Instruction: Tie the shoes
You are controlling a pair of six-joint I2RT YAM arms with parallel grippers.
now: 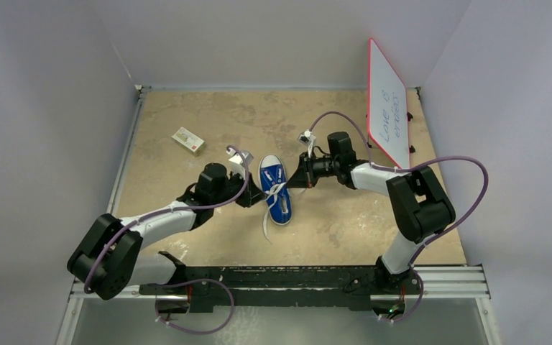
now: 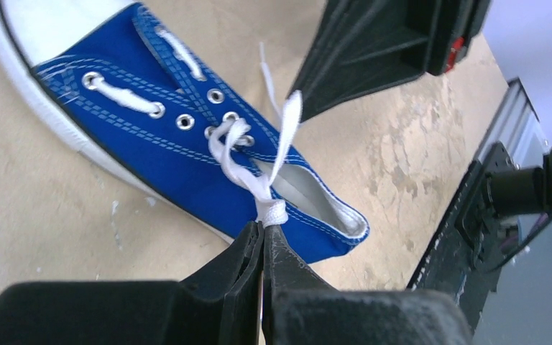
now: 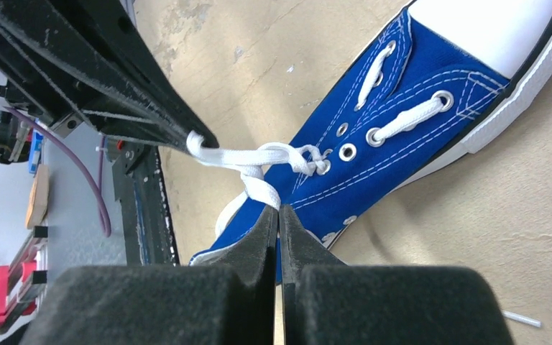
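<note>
The blue canvas sneaker [image 1: 276, 190] with white toe cap lies mid-table, toe pointing away; it also shows in the left wrist view [image 2: 187, 165] and in the right wrist view [image 3: 395, 144]. Its white laces [image 2: 241, 162] cross over the tongue. My left gripper [image 2: 264, 227] sits just left of the shoe and is shut on a loop of one white lace. My right gripper [image 3: 279, 208] sits just right of the shoe and is shut on the other lace [image 3: 259, 188]. The two laces are pulled taut in opposite directions, crossing in a twist above the upper eyelets. A loose lace tail [image 1: 267, 224] trails toward the near edge.
A small white-and-red box [image 1: 188, 140] lies at the back left. A white board with a red edge [image 1: 389, 103] leans at the back right. The black rail [image 1: 309, 280] with the arm bases runs along the near edge.
</note>
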